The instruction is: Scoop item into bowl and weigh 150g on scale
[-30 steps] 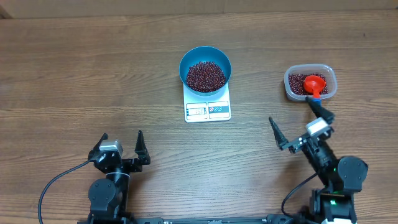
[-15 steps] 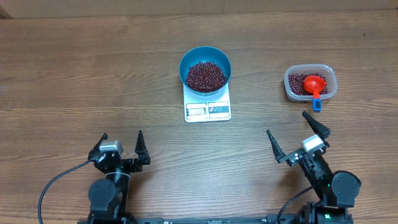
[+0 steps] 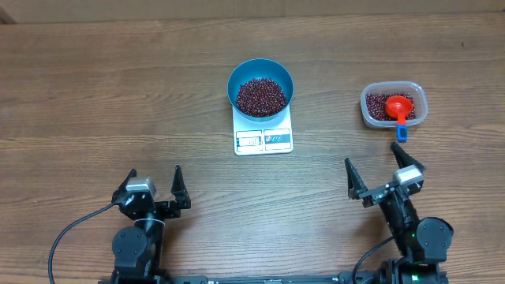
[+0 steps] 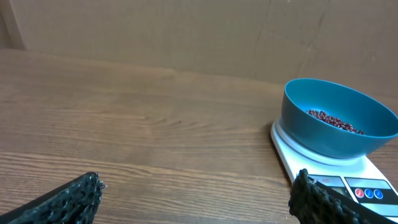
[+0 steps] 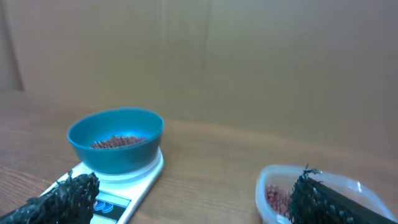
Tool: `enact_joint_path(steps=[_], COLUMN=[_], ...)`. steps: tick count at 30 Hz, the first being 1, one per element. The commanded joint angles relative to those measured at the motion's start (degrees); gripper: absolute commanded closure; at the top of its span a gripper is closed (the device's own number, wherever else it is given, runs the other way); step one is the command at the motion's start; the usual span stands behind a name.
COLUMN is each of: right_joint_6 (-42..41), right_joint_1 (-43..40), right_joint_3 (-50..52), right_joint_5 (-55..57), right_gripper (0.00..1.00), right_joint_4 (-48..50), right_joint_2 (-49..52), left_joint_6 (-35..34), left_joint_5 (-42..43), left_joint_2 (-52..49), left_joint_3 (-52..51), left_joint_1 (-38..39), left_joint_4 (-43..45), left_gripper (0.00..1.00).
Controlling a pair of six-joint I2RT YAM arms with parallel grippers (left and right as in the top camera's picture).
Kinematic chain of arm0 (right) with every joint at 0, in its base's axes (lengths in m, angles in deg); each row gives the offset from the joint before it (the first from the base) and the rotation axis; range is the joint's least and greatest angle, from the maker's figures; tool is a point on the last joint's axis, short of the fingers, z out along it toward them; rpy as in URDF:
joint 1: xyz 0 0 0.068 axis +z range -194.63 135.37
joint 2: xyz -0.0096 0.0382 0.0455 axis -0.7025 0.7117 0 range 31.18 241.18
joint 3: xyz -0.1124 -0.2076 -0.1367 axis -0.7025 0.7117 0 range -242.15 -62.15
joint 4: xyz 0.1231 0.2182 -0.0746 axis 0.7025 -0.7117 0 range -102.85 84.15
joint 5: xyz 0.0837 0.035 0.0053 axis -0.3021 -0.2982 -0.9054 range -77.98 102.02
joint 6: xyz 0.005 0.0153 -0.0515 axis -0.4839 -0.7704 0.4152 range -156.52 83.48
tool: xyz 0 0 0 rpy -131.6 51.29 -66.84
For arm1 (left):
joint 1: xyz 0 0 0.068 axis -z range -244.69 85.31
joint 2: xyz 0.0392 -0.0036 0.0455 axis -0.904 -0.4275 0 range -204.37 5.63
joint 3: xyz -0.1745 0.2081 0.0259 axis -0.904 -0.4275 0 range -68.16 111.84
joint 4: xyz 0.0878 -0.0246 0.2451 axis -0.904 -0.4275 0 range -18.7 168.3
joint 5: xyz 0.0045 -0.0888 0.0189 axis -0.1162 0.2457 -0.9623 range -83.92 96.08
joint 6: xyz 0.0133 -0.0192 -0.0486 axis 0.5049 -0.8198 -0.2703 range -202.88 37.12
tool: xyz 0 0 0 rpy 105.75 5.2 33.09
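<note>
Scooping seemingly done: round deep-blue bowl (image 3: 233, 80) of maroon beans (image 3: 261, 95) sits on flat white scale (image 3: 263, 140), display unreadable; red plastic scoop (image 3: 399, 106) in clear tub (image 3: 364, 110); left gripper (image 3: 155, 172) and right gripper (image 3: 372, 156) wide, empty.

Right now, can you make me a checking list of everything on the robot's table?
Surface: wooden table, brown planks.
Job's things: blue bowl of beans sits on the white scale; a clear tub to its right holds more beans and a red scoop.
Clutter: nothing seen.
Grippers: left pincer open and empty; right pincer open and empty, just short of the tub.
Cables: a black cable loops by the left arm's base, another by the right.
Surroundings: plain brown wall behind the table.
</note>
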Motion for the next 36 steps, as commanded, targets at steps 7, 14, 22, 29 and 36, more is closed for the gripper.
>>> enact_joint_path(steps=[7,14,22,29,36], right_joint_6=[-3.2,-3.8,-5.3,-5.3,-5.6], right_joint_1=[1.9,1.9,1.9,1.9,1.9], right_joint_3=[0.6,0.6,0.6,0.6,0.6], right_joint_5=[9.0,9.5,10.1,10.8,11.9], right_gripper=[0.00,0.00,0.00,0.00,0.00], right_joint_4=[-11.5,-13.9,-14.1,-14.1,-14.1], right_joint_2=[-7.3,-9.9,-10.6,-11.6,-11.6], left_joint_6=[0.9,0.9,0.9,0.9,0.9], left_joint_5=[0.7,0.7,0.7,0.7,0.7], left_joint_2=[0.3,0.3,0.3,0.3,0.3], left_joint_3=[-0.3,-0.3,-0.3,-0.3,-0.3], left_joint_1=[-0.3,-0.3,-0.3,-0.3,-0.3], left_joint_4=[0.2,0.2,0.2,0.2,0.2], left_gripper=[0.01,0.00,0.01,0.01,0.00])
